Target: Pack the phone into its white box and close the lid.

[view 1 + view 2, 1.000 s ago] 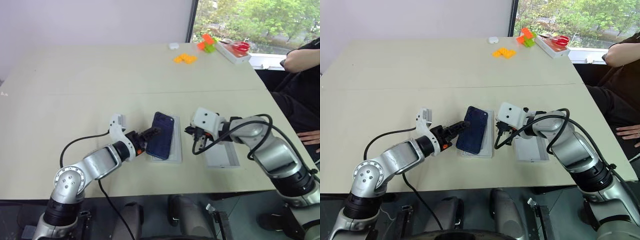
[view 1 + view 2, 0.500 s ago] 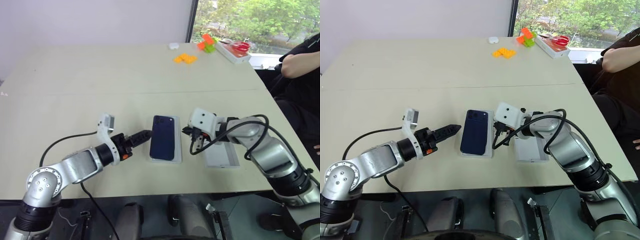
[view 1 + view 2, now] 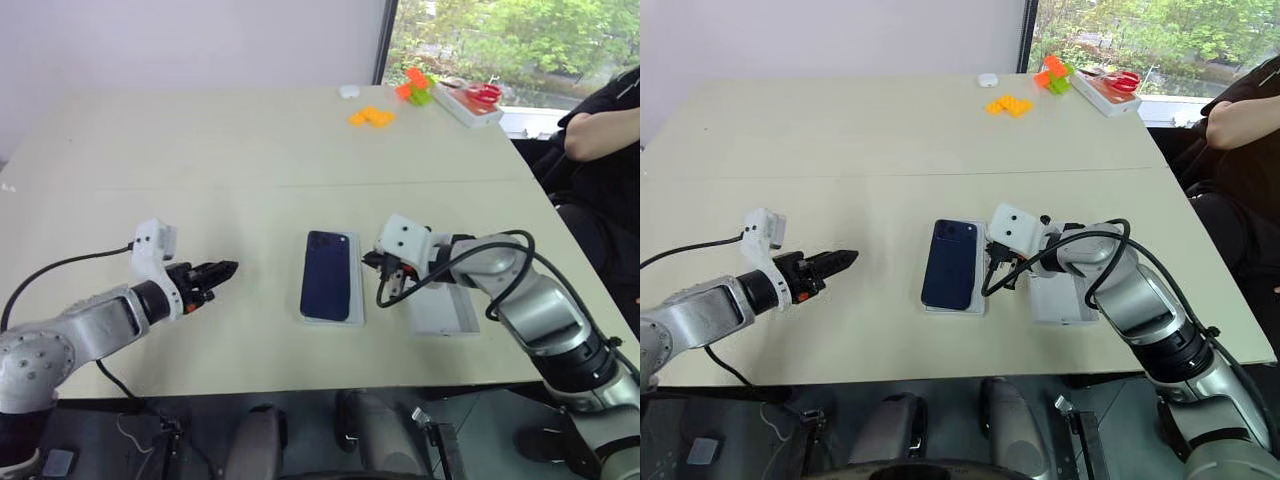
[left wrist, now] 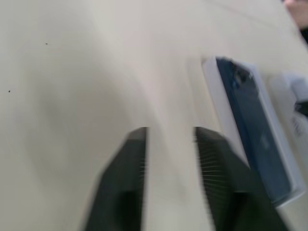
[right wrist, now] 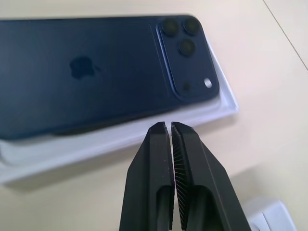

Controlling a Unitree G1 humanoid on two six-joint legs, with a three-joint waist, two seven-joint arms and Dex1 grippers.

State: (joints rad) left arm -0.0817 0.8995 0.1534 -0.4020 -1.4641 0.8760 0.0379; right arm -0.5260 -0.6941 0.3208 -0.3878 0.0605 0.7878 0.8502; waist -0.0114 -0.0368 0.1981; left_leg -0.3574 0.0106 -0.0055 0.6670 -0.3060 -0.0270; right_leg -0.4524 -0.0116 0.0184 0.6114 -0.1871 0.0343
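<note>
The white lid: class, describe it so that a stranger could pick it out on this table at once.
On the beige table, look along the near edge under the right arm. The lid lies there, just right of the white box that holds the phone. Unlike its neighbour, it holds nothing dark.

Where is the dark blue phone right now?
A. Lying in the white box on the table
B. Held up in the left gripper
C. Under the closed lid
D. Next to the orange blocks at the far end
A: the phone lies flat, back up, in the white box, with both grippers clear of it and the lid off to the side.
</note>
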